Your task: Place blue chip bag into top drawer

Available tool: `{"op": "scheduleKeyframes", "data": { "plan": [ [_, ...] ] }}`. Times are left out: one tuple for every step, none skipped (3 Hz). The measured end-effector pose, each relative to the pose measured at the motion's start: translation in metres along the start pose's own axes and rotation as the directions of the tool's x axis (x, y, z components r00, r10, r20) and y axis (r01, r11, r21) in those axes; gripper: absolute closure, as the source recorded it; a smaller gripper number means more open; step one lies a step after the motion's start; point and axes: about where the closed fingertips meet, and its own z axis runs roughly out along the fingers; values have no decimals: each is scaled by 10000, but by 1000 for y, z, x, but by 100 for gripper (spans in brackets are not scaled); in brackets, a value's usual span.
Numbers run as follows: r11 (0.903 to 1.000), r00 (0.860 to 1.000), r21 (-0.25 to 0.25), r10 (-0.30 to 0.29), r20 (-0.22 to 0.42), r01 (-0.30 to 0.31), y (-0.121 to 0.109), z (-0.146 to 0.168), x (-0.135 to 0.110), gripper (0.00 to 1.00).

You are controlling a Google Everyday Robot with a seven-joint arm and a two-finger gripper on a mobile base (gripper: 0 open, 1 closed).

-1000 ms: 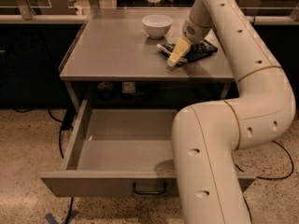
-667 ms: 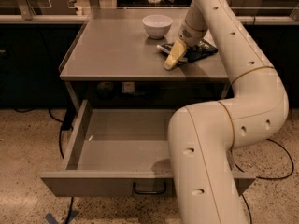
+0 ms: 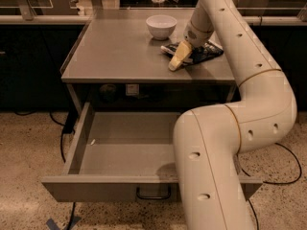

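Observation:
The blue chip bag (image 3: pixel 205 53) lies flat on the grey tabletop (image 3: pixel 120 56), right of the white bowl. My gripper (image 3: pixel 176 61) is down at the bag's left end, its pale yellow fingers (image 3: pixel 180 55) pointing at the table beside the bag. My arm hides part of the bag. The top drawer (image 3: pixel 120 150) is pulled open below the table and holds nothing that I can see. Its dark curved handle (image 3: pixel 153 194) shows on the front panel.
A white bowl (image 3: pixel 161 26) stands at the back of the tabletop, left of the bag. My arm's large lower link (image 3: pixel 216 166) covers the drawer's right part. Black cables (image 3: pixel 62 138) run along the speckled floor.
My arm has shifted slightly to the left over the bag. The bag, the bowl and the drawer have not moved.

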Motion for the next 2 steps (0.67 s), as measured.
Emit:
{"op": "scheduleKeyframes", "data": {
  "plan": [
    [9991, 9991, 127, 414, 109, -416, -6, 5, 0, 0],
    [9991, 9991, 127, 414, 109, -416, -6, 5, 0, 0]
  ]
}}
